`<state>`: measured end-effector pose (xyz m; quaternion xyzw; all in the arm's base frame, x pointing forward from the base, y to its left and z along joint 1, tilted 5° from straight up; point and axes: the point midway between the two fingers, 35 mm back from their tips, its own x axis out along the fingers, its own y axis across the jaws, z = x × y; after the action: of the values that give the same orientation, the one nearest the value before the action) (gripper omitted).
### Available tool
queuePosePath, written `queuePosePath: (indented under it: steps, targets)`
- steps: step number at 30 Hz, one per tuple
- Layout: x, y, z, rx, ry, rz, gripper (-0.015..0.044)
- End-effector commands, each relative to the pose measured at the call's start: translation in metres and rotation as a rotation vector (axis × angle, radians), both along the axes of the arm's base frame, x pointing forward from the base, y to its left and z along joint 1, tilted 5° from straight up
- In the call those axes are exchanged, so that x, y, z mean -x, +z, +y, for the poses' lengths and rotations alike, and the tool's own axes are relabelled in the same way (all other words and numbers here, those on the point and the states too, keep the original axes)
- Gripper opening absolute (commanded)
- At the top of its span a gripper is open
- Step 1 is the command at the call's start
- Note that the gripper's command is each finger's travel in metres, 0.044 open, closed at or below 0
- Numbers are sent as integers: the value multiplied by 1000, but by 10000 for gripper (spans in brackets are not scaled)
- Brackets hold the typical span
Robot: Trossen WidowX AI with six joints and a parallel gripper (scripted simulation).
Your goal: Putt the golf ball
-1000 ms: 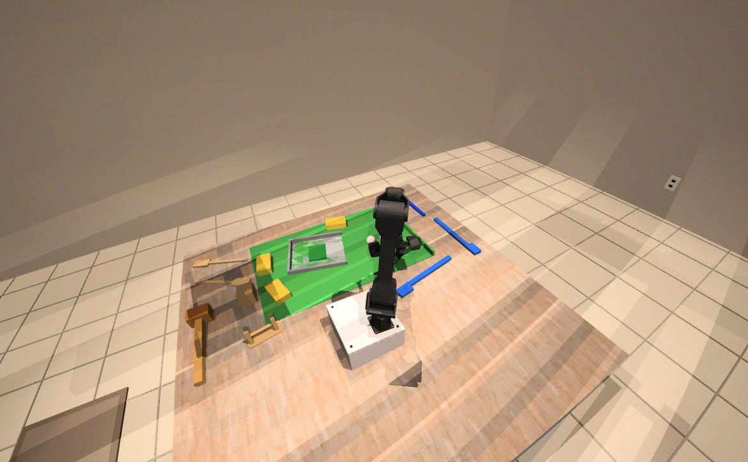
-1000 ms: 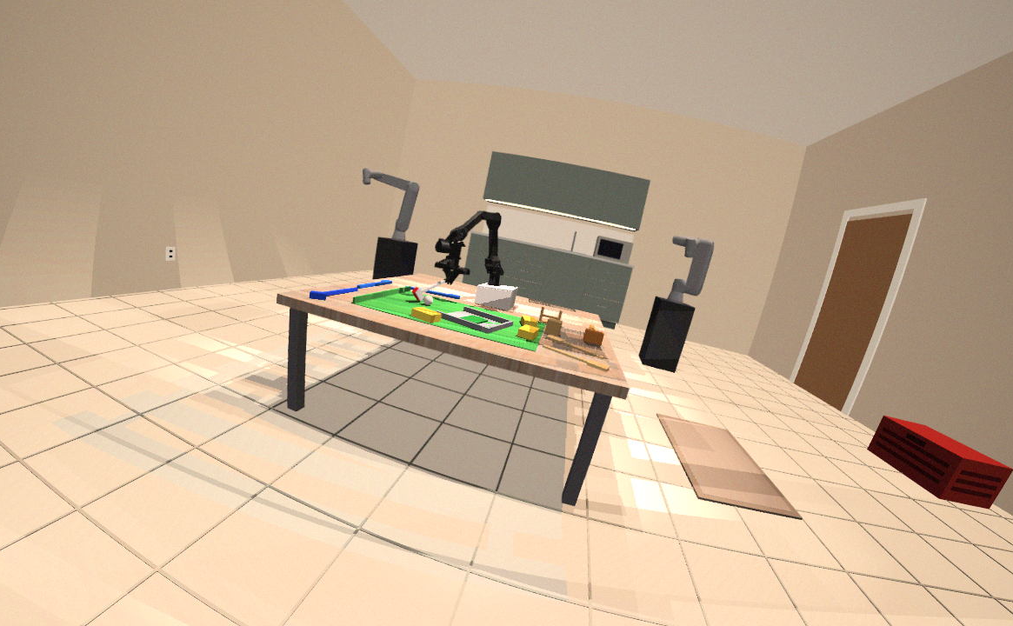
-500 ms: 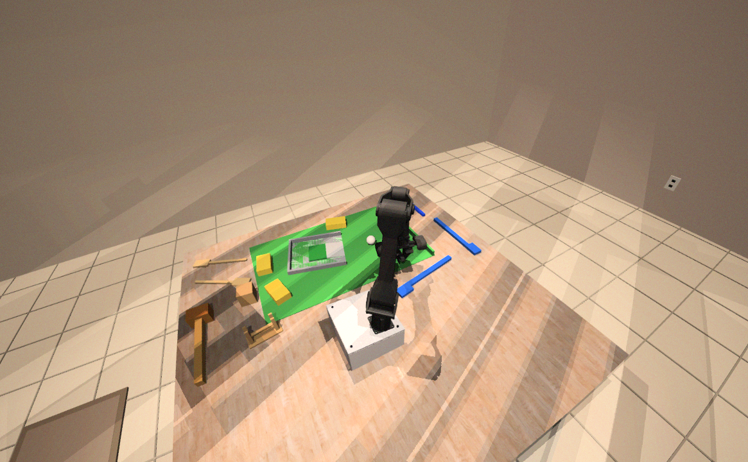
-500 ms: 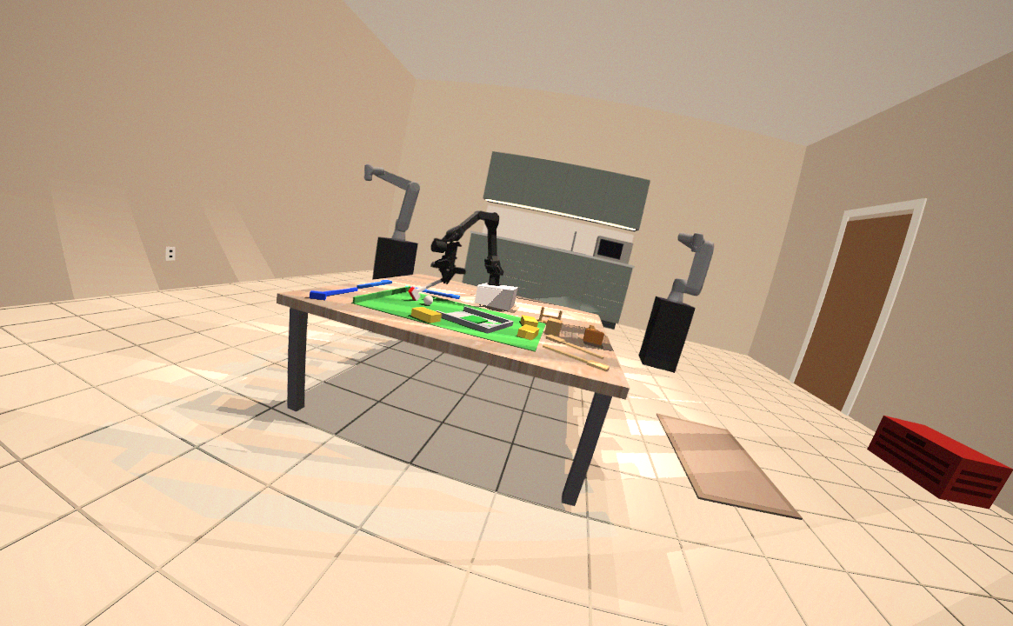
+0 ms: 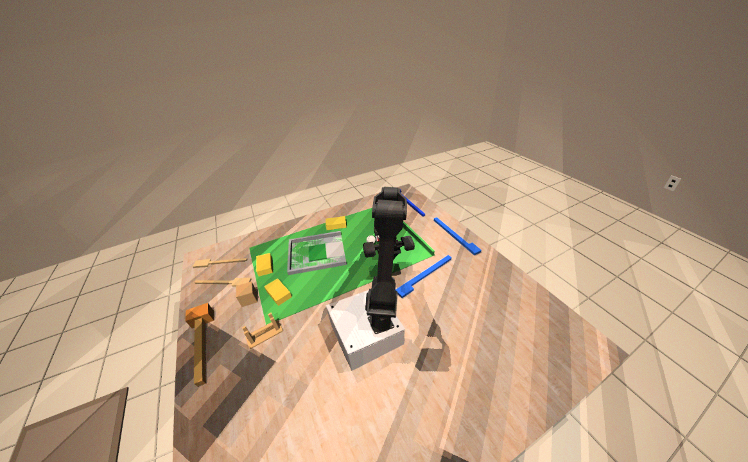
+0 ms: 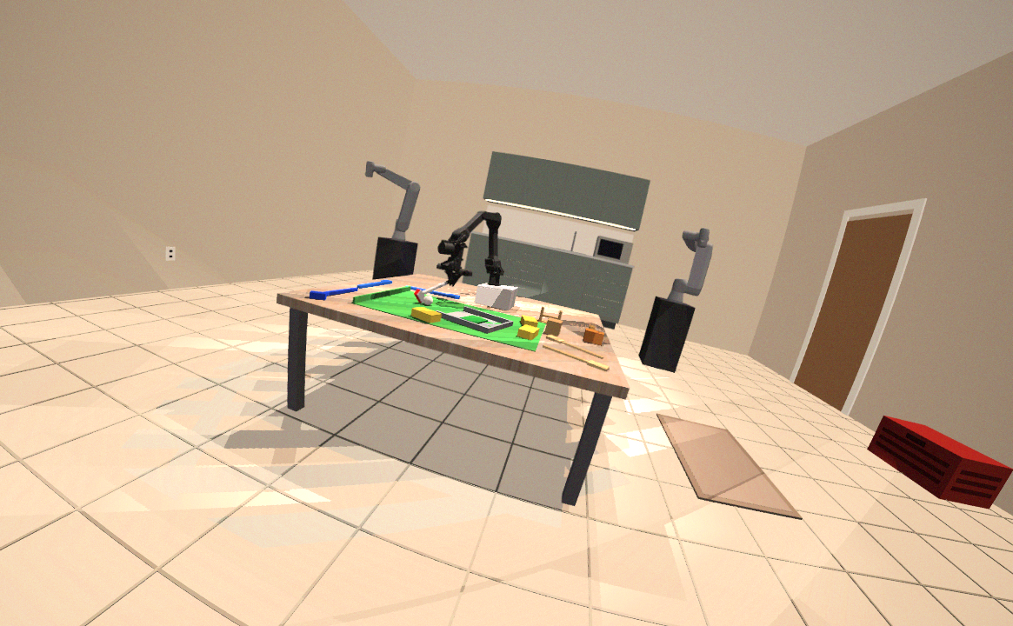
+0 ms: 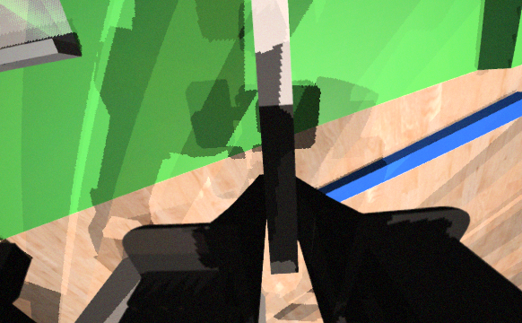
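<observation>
My gripper (image 7: pixel 274 179) (image 6: pixel 454 278) is shut on the black grip of the red putter (image 7: pixel 272 40) (image 6: pixel 436 289). The white shaft slants down and forward. In the exterior view the red head (image 6: pixel 417 295) is low over the green mat (image 5: pixel 307 290) (image 7: pixel 378 36), right beside the white golf ball (image 6: pixel 427 299) (image 5: pixel 370 239); I cannot tell whether they touch. The arm hides most of the putter in the top view. The grey-walled frame (image 5: pixel 318 268) (image 6: pixel 499 326) (image 7: pixel 14 56) holds the pale ramp (image 5: pixel 335 249) and the dark green square (image 5: pixel 317 253), to the ball's left in the top view.
Yellow blocks (image 5: pixel 335 222) (image 5: pixel 264 264) (image 5: pixel 277 291) lie on the mat around the frame. Blue putters (image 5: pixel 456 235) (image 5: pixel 425 275) (image 5: pixel 415 205) lie to the right. An orange-headed mallet (image 5: pixel 199 314) and a wooden bracket (image 5: pixel 262 333) are at the left. The arm stands on a white box (image 5: pixel 365 339).
</observation>
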<state>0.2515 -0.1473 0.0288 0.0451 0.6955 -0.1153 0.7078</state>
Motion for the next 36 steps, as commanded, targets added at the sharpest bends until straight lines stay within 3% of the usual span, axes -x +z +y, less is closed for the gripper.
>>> queuePosePath:
  steps: [1, 4, 10, 20, 36]
  targets:
    - [-10, -5, 55, -4, 13, -3, 0]
    - [-11, -8, 86, -4, 14, -4, 0]
    - [-11, -2, 88, -4, 14, -5, 0]
    - [-10, 51, 93, -4, 14, -5, 0]
    - [-11, 44, 93, -9, 17, -4, 0]
